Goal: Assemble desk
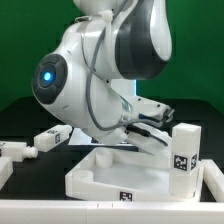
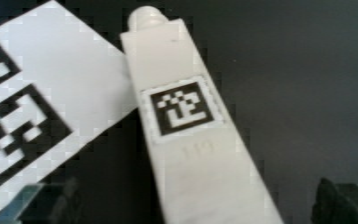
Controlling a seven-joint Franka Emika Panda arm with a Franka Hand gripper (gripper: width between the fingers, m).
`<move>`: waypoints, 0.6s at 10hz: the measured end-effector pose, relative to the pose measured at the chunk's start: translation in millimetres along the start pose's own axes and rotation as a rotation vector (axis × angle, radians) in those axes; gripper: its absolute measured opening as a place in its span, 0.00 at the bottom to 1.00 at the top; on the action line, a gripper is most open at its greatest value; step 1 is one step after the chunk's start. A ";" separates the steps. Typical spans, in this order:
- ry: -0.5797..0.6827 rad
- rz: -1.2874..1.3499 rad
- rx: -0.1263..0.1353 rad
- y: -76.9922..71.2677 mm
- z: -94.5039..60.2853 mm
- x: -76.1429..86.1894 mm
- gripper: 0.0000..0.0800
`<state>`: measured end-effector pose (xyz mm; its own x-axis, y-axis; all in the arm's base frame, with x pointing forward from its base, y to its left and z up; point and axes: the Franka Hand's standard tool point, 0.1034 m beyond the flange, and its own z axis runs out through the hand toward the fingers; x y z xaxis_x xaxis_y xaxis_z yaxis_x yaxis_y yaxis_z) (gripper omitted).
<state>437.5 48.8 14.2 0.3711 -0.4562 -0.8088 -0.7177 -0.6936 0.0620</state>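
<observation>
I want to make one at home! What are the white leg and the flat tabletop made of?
The leg looks like white plastic: smooth, matte, evenly coloured, with a moulded rounded tip. Its black-and-white tag is probably a printed sticker. The tabletop seems to be the same matte white plastic, though it's too small to be sure.

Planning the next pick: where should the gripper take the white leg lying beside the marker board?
Probably take the leg by its two long side faces, near the tagged middle, coming straight down from above. It lies flat, tag up, so those parallel sides are free; the pegged end is narrower and nearer the marker board.
</observation>
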 end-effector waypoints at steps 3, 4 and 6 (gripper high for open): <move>0.012 -0.005 -0.001 -0.6 6.6 -0.3 0.81; 0.012 -0.005 0.000 -0.6 6.6 -0.2 0.76; 0.012 -0.005 0.000 -0.5 6.5 -0.1 0.54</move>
<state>433.9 52.8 10.5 0.3817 -0.4592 -0.8022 -0.7156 -0.6961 0.0579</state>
